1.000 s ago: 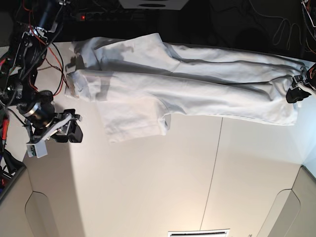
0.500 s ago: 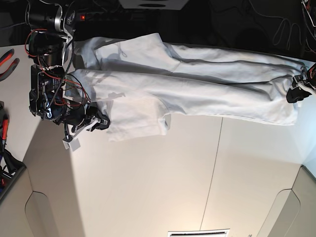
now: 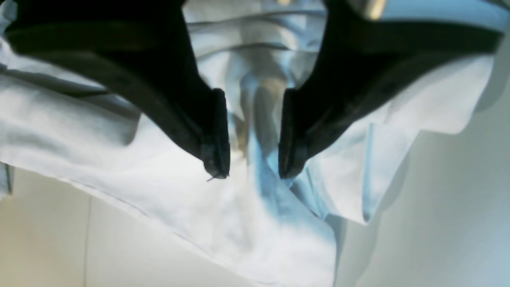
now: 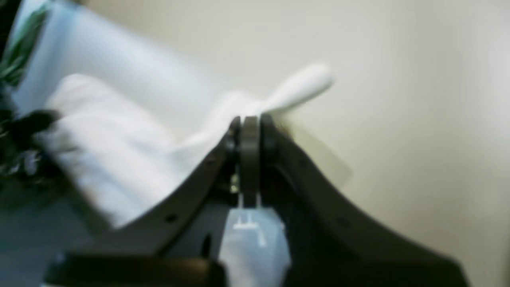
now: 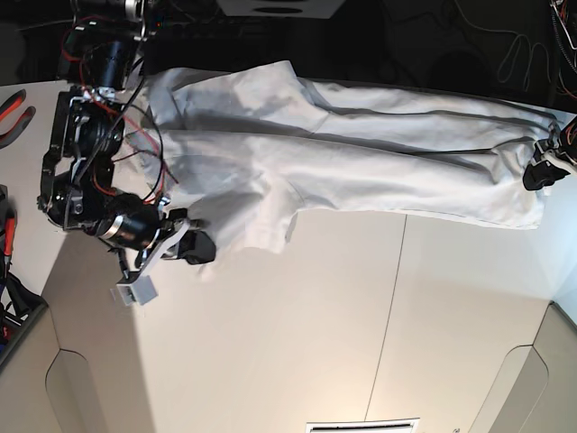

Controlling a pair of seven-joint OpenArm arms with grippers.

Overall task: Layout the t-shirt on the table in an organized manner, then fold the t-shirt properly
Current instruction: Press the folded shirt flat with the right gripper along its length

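So the shirt (image 5: 361, 153) is stretched out long across the far side of the worktop (image 5: 297, 343), right up against the back edge where it meets the dark clutter behind. Everything nearer than the shirt is bare white surface with a thin dark seam (image 5: 389, 307) running through it, so loads of room on that side and basically none at the back.

Right hand (image 5: 200, 247) is on the sleeve end, near the worktop's side edge. Its wrist cam shows the fingers (image 4: 250, 131) pressed together with a bit of white cloth (image 4: 295, 89) poking out past the tips, so it's clamped on the shirt. That view is really blurry though, can't tell which bit of the shirt it's got.

Left hand (image 5: 543, 171) is at the opposite end by the hem, close to the other side edge. Up close its fingers (image 3: 213, 131) sit a little apart with a bunched ridge of cloth (image 3: 259, 119) between them, not pinched. The arm itself is mostly cut off by the frame in the base view.

Red-handled tool (image 5: 13, 110) lies off beside the right arm, partly cropped.
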